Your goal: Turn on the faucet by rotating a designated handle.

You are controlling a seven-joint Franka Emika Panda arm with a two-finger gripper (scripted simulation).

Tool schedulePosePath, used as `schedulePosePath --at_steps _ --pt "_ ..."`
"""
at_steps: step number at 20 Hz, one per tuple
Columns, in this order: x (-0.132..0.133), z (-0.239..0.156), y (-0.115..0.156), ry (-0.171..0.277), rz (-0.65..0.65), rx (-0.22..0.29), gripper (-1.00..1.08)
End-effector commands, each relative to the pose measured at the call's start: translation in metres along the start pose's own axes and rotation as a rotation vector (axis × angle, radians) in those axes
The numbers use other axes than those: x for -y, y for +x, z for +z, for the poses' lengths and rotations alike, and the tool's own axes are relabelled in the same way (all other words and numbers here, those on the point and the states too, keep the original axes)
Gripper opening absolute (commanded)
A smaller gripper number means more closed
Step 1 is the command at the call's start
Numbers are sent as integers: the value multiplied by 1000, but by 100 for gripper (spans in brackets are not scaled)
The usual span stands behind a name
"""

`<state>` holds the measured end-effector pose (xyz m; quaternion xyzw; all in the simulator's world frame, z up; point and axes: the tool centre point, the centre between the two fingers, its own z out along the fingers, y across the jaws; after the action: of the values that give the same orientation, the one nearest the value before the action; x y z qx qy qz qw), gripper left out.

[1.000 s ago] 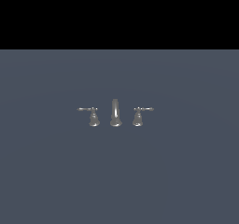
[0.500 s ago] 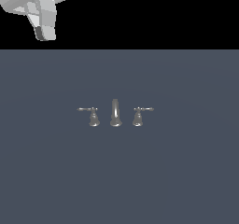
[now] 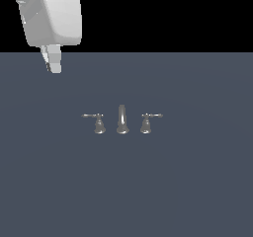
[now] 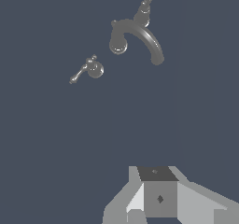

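My gripper [image 3: 52, 62] held nothing; how far my jaws stood apart I could not tell. Since half a second before, I had come lower into the exterior view, hanging well above and toward that view's left of the faucet [image 3: 122, 120]. The designated handle [image 3: 97, 122] sat just beside the spout [image 3: 122, 118], on the exterior view's left, unmoved, its lever pointing away from the spout.

The faucet [image 3: 122, 120] looks like polished grey metal, glossy with small highlights, and its handle [image 3: 97, 122] has the same sheen. The floor [image 3: 188, 181] is flat matt slate-blue, smooth. My gripper [image 3: 52, 61] looks like smooth, pale, satin plastic.
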<state>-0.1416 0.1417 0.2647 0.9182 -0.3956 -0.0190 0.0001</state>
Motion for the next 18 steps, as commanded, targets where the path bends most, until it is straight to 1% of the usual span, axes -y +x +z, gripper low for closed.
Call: schedulePosePath --at_steps 1,18 --pt "11 12 4 4 47 0 -100" --pt "73 81 44 16 329 -8 -100"
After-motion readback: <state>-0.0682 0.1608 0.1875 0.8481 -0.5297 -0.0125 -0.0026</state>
